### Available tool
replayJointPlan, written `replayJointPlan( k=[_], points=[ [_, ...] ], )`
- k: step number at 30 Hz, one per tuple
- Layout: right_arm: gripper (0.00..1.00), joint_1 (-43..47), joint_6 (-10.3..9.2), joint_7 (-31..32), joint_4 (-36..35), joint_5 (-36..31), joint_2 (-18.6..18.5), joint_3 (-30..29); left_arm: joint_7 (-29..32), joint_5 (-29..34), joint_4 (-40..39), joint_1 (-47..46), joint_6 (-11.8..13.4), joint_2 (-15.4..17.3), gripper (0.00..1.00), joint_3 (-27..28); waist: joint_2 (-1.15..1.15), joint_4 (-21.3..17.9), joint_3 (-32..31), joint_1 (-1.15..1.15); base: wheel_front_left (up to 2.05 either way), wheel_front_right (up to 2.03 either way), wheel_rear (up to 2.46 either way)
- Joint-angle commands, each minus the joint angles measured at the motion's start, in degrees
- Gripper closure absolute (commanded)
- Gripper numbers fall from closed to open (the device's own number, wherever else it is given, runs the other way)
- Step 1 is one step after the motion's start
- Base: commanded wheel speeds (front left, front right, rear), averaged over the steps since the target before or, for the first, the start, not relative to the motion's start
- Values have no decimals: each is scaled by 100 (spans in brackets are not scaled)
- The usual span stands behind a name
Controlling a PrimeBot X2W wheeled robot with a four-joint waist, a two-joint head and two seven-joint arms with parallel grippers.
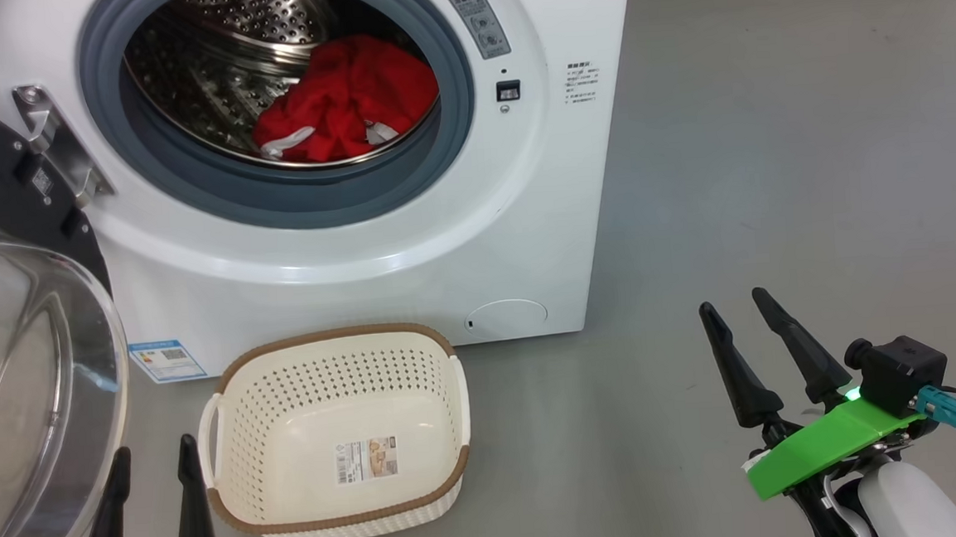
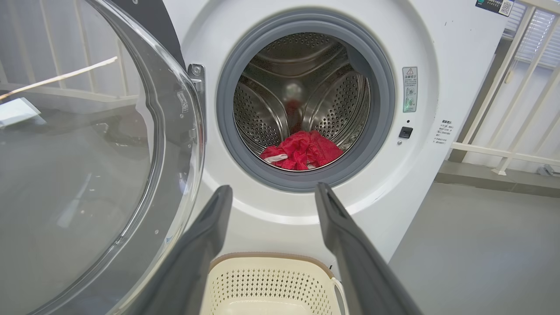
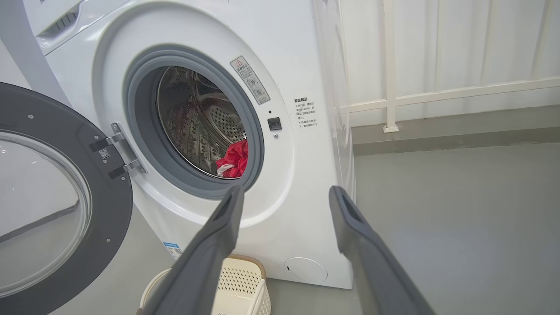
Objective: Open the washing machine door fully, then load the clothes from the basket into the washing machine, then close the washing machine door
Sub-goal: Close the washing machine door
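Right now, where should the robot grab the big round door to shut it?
Probably the door by its black rim, far from the hinge, where a pull swings it easiest. Come from the left with the open left tool, which is nearest. The bulging glass bowl looks too smooth and round to pinch.

The washing machine point(image 3: 302, 175) stands with its door point(image 3: 116, 210) swung wide open to the left on its hinges, the grey seal and steel drum point(image 3: 197, 118) exposed. Red clothes point(image 3: 235, 157) with a bit of white lie at the drum's lower front edge. The right hand point(image 3: 286, 194) hangs before the machine, its two dark fingers spread apart and holding nothing. The cream basket point(image 3: 245, 284) sits on the grey floor point(image 3: 459, 218) at the machine's foot; a white railing point(image 3: 389, 65) runs behind.
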Motion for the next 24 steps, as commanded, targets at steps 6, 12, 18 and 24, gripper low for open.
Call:
replayJointPlan(
  k=[6, 12, 18, 24],
  points=[
    [0, 81, 9, -27, -142, -19, -57, 75, -30, 61, -181, -90, -18, 70, 0, 173, 0, 66, 10, 0, 0, 0, 0],
    [0, 125, 9, -27, -128, -26, -42, 57, -30, 57, -144, -69, -18, 70, 0, 200, 0, 215, -54, 0, 0, 0, 0],
    [0, 170, 9, -27, -122, -11, -28, 74, -30, 88, -144, -9, -19, 70, 0, 249, 0, 476, -143, 0, 0, 0, 0],
    [0, 196, 9, -27, -107, 4, -27, 80, -30, 136, -117, 2, 3, 70, 0, 298, 0, 791, -179, 0, 0, 0, 0]
  ],
)
